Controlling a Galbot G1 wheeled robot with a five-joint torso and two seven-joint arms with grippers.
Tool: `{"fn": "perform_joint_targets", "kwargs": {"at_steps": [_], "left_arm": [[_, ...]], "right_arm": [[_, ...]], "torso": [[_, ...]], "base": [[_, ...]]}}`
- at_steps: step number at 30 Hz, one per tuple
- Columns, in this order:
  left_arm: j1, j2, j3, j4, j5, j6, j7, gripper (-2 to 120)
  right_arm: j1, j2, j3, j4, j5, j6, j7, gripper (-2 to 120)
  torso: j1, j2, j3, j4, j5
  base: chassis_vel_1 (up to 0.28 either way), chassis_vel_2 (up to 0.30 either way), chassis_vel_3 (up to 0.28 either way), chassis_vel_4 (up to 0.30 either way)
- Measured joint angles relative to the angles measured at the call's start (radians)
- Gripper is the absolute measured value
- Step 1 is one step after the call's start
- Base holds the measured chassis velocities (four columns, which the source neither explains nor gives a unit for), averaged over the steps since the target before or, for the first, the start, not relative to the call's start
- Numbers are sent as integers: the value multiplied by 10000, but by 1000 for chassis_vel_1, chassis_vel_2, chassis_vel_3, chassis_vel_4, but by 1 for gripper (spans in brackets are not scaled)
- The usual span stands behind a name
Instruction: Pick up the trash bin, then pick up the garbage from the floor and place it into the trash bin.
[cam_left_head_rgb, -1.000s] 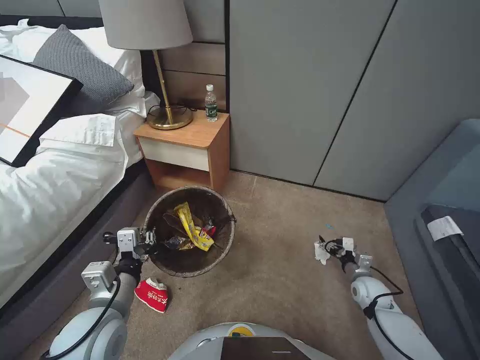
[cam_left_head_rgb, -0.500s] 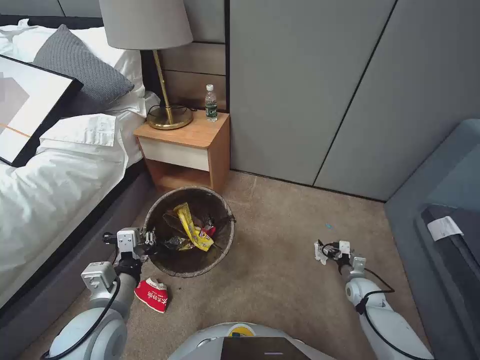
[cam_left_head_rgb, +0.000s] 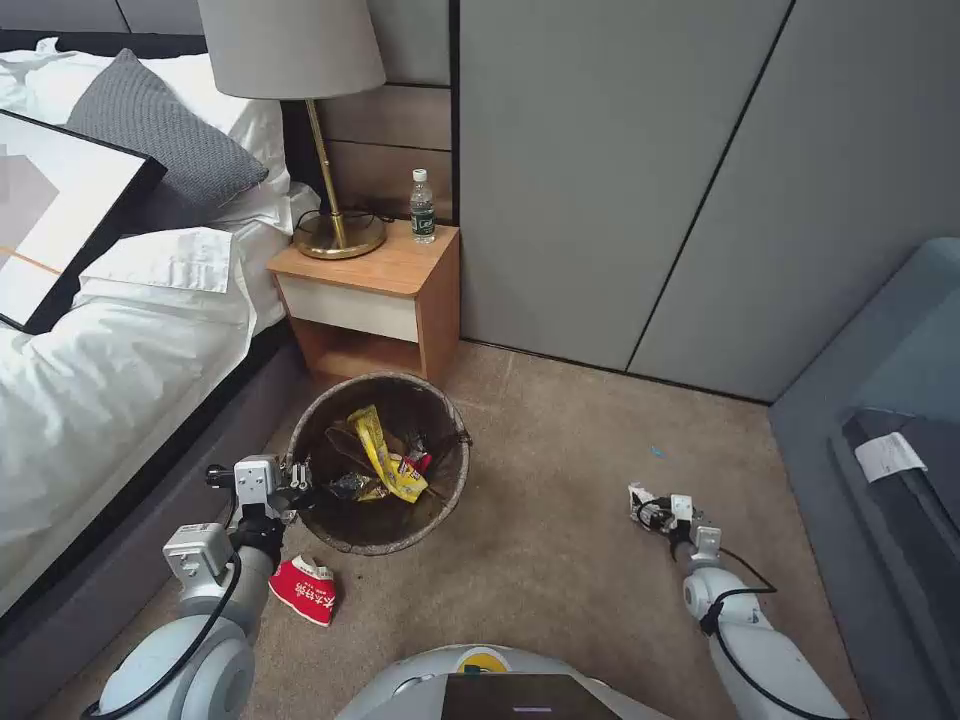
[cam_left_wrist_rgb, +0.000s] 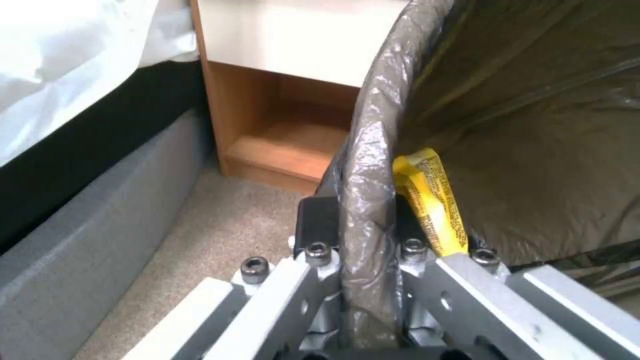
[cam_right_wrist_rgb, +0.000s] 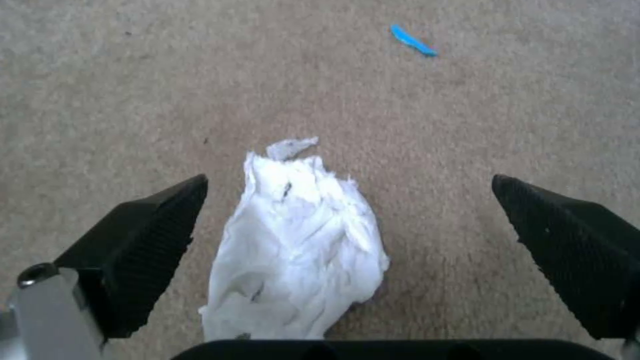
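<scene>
Right pincer (cam_right_wrist_rgb: 347, 250) sat low over the carpet with its fingers (cam_right_wrist_rgb: 143, 240) spread wide, a crumpled white tissue (cam_right_wrist_rgb: 297, 245) lying on the floor between them, untouched. Left pincer (cam_left_wrist_rgb: 363, 235) was clamped on the bag-lined rim of the trash bin (cam_left_head_rgb: 385, 530), which stood on the floor by the nightstand, holding a yellow wrapper (cam_left_head_rgb: 380, 450); a crushed red cup (cam_left_head_rgb: 305, 590) lay just beside the bin.

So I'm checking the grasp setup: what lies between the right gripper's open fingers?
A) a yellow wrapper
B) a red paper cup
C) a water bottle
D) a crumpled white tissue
D: the right wrist view shows the crumpled white tissue on the carpet between the right gripper's spread black fingers.
</scene>
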Motion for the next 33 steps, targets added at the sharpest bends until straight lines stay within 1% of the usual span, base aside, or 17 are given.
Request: {"fn": "perform_joint_targets", "kwargs": {"at_steps": [15, 21, 22, 23, 25, 27, 28, 29, 33], "left_arm": [[30, -17, 12, -4, 20, -10, 4, 2], [45, -14, 18, -13, 28, -12, 12, 2], [46, -14, 20, -14, 29, -12, 13, 2], [50, -18, 23, -21, 31, -13, 13, 2], [51, -20, 23, -23, 31, -13, 14, 2], [54, -26, 26, -31, 34, -13, 16, 2], [55, -27, 26, -32, 35, -13, 17, 2], [55, -27, 26, -32, 35, -13, 17, 2], [56, -28, 29, -39, 37, -13, 18, 2]], "right_arm": [[249, 244, -42, -875, -337, 279, 0, 100], [366, 304, -95, -1121, -366, 380, -61, 96], [400, 320, -114, -1178, -369, 404, -77, 93], [436, 339, -139, -1230, -371, 425, -88, 86], [445, 344, -148, -1244, -370, 431, -95, 86], [488, 364, -221, -1300, -370, 478, -104, 74], [499, 367, -256, -1314, -369, 500, -103, 71], [499, 367, -256, -1314, -369, 500, -103, 71], [525, 384, -370, -1327, -357, 532, -88, 54]], "torso": [[0, 0, 0, 0, 0], [0, 0, 0, -1, 0], [0, 0, 0, 0, 0], [0, 0, 0, 0, 0], [0, 0, 0, 0, -1], [0, 0, 0, -1, -2], [0, 0, 0, -1, -2], [0, 0, 0, -1, -2], [0, 0, -1, 0, -3]], "base": [[0, 0, 0, 0], [0, 0, 0, 0], [0, 0, 0, 0], [0, 0, 0, 0], [0, 0, 0, 0], [0, 0, 0, 0], [0, 0, 0, 0], [0, 0, 0, 0], [0, 0, 0, 0]]}}
